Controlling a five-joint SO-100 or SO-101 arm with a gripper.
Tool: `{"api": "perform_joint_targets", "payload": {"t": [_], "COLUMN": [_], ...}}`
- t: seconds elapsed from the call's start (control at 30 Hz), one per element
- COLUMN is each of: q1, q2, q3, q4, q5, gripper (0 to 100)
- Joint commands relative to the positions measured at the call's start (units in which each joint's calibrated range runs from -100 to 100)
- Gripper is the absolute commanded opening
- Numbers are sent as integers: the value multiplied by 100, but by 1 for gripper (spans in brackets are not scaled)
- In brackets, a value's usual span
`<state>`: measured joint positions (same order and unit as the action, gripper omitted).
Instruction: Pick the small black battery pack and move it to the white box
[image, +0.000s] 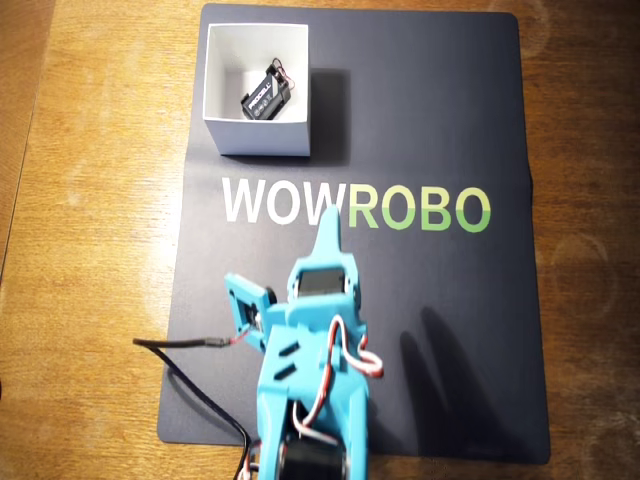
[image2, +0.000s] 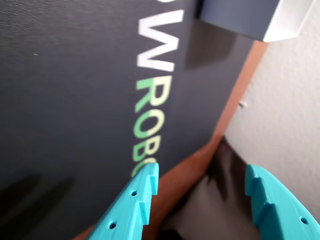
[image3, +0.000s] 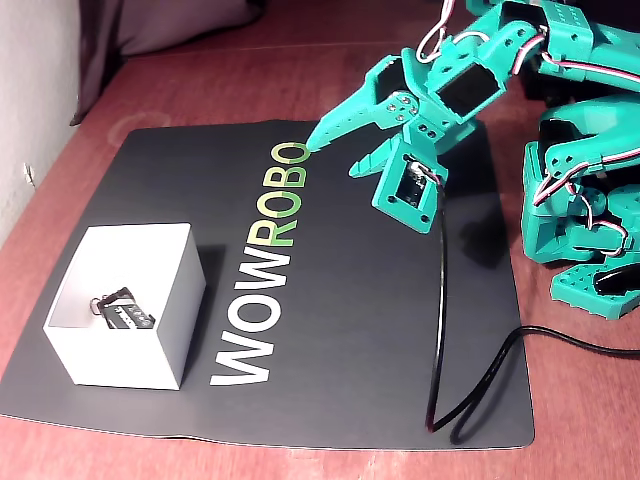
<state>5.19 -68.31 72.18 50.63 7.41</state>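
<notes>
Hovering with its jaws apart and empty, the teal gripper (image3: 332, 152) hangs above the dark mat (image3: 330, 330) near the green "ROBO" lettering (image: 418, 209); the small black battery pack (image: 264, 96) lies inside the white box (image: 258, 136) at the mat's far corner, well apart from the arm; a black cable (image3: 440, 330) loops across the mat.
</notes>
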Motion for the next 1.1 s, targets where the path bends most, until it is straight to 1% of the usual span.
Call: {"api": "perform_joint_targets", "payload": {"t": [0.0,0.13,0.23,0.27,0.6,0.87,1.07], "q1": [-185,-642,-689,-689,-595,-595,-595], "q2": [-714,-1170,-1372,-1416,-2249,-2714,-3073], "q3": [233,297,306,351,1195,1467,1748], "q4": [537,1238,1431,1431,1457,2150,2413], "q5": [-10,-70,-184,-184,-173,-173,-151], "gripper": [20,19,10,9,8,8,8]}}
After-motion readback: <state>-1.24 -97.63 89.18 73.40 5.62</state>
